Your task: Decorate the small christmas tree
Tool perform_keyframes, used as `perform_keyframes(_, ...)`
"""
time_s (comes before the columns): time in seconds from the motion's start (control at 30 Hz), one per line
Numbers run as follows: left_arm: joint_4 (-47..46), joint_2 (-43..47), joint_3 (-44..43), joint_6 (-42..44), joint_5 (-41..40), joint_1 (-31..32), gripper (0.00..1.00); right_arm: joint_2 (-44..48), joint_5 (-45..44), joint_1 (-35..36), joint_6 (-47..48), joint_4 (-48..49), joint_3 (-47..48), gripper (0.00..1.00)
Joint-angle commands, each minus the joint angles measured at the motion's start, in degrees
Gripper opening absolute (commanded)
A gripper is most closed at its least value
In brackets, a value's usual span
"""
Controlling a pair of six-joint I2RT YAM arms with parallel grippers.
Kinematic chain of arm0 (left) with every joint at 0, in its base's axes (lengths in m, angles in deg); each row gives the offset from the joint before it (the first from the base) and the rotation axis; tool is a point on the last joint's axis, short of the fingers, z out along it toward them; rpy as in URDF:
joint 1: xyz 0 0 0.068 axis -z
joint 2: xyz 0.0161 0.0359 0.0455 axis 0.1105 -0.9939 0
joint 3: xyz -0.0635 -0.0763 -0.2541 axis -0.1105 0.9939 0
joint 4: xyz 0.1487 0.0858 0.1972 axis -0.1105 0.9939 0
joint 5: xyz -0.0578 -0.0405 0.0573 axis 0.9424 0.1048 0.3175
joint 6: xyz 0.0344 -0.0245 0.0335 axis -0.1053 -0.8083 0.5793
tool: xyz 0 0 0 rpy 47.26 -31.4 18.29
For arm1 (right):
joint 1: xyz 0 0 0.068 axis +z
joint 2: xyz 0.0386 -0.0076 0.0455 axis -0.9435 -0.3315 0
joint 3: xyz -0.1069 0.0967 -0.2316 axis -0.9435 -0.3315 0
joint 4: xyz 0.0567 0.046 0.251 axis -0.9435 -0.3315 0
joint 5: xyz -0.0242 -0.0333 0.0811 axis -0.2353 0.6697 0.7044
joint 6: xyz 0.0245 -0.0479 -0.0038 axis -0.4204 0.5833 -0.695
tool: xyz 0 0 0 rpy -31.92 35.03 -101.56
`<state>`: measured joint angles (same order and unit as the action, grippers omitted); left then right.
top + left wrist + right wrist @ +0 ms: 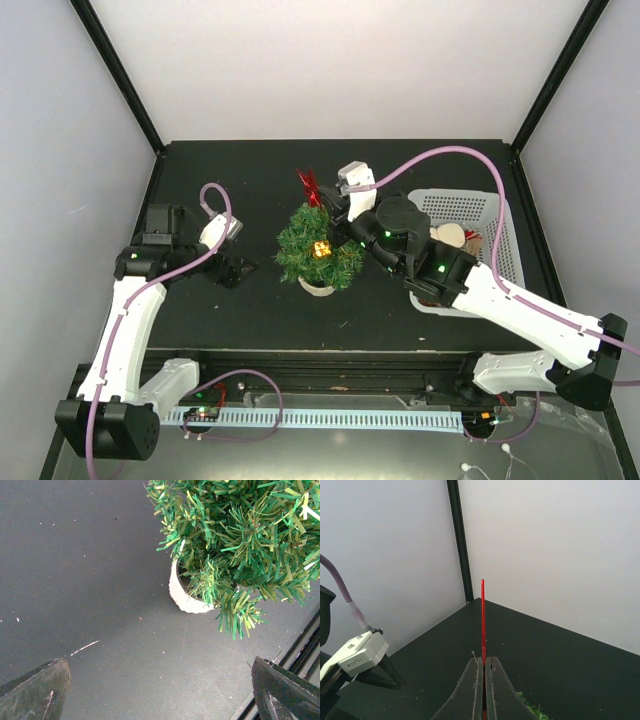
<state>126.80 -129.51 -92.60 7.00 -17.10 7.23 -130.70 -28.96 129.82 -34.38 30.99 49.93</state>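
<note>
The right end effector (484, 660) is clenched on a thin red ornament (482, 620), seen edge-on and sticking straight up from between the fingers. From overhead the red ornament (309, 187) sits just at the far side of the top of the small christmas tree (318, 248). The tree stands upright in its white pot (182, 595) mid-table (200, 310), a gold ornament (321, 249) among its needles. A white basket (470, 200) lies to its right. The left end effector (157, 670) is released, fingers spread wide, near the pot but apart from it
</note>
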Motion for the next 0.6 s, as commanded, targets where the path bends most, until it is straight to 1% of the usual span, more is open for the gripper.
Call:
perform_keyframes(0.0,-0.97,0.83,0.15,-0.56,0.90,0.30,0.99,-0.41,-1.10,0.40,-0.55,2.06,-1.29,0.01)
perform_keyframes(0.57,-1.01,0.78,0.15,-0.61,0.95,0.33,0.99,0.94,-3.85,0.35,-1.62,3.26,-3.74,0.01)
